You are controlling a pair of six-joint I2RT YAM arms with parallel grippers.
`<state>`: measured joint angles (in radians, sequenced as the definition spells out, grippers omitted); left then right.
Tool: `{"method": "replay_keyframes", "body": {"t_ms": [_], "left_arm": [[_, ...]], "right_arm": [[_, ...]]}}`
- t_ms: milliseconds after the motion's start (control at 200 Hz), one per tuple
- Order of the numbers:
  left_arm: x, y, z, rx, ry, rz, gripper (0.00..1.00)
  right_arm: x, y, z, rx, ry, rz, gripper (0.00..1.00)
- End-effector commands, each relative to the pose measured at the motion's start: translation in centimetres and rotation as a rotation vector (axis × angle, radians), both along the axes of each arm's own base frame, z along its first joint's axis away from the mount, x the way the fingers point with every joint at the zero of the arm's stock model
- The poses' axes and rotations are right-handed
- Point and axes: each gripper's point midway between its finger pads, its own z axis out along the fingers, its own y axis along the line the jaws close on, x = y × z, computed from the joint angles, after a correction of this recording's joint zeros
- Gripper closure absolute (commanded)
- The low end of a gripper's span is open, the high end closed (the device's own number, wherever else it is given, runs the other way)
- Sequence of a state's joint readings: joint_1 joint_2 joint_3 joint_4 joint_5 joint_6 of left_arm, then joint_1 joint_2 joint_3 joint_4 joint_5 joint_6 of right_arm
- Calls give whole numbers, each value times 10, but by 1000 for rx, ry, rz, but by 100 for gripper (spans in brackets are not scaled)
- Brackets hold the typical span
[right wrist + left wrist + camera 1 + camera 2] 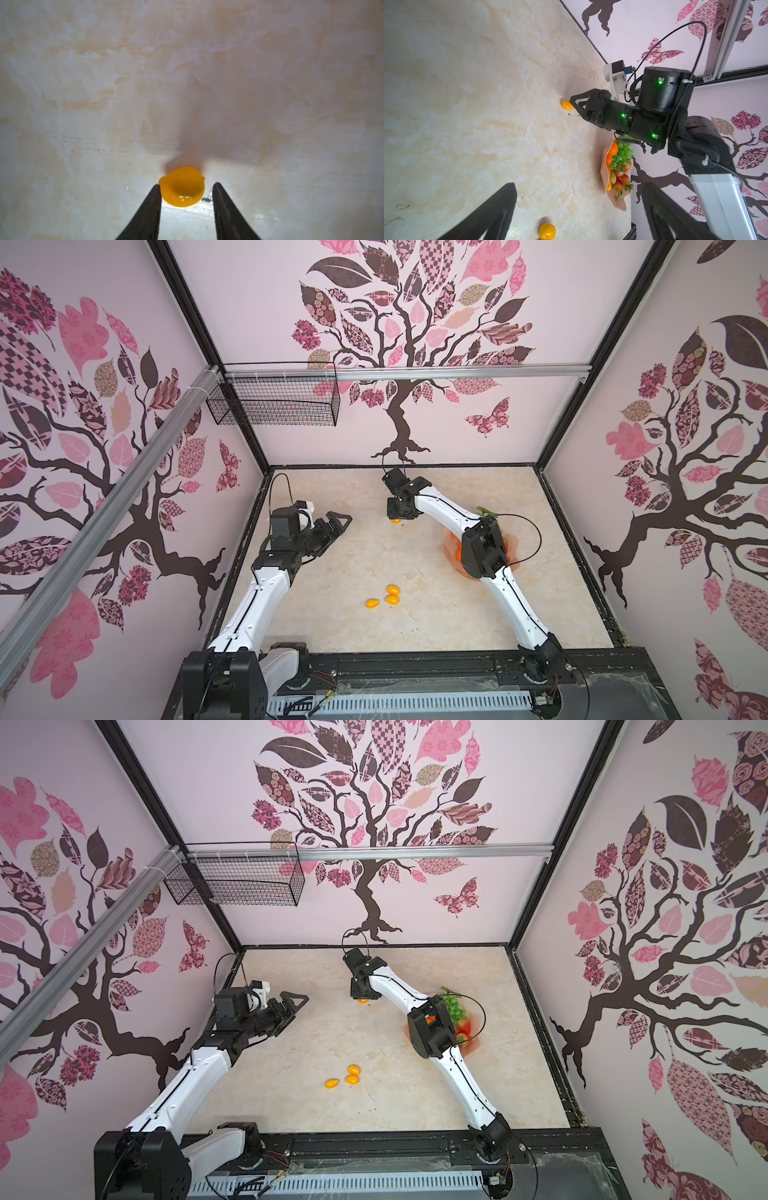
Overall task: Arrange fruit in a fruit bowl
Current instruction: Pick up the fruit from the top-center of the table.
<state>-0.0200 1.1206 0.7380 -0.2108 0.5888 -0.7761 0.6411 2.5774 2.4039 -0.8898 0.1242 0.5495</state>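
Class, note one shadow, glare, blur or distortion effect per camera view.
Right wrist view: the yellow-orange oval shows glare and casts a soft shadow. Left wrist view: the left gripper is an unfocused dark blur. Both top views: wide-angle distortion splays the walls.

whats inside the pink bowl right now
The left wrist view shows the fruit bowl holding a green grape bunch, orange tangerines, red strawberries and one yellow oval. In both top views the right arm covers much of it; anything beneath the fruit is hidden.
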Motion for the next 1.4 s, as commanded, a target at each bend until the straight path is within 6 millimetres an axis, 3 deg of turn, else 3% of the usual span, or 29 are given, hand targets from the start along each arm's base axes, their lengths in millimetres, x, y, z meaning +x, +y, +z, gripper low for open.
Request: {"method": "replay_keyframes", "body": {"t_ms": [0,320,885,1395], "left_arm": [[2,-1,1,-4,-15,-13,2],[0,-2,0,-3,-14,-18,2],[0,-3,2,-15,-18,-27,2],[-3,-4,5,-22,-25,-29,2]], "right_arm": [[2,-4,-14,-59,10,-3,56],[3,2,-34,-52,40,5,54],[-9,-5,-41,-81,86,27,54],[-12,-4,-43,-78,96,44,68]]}}
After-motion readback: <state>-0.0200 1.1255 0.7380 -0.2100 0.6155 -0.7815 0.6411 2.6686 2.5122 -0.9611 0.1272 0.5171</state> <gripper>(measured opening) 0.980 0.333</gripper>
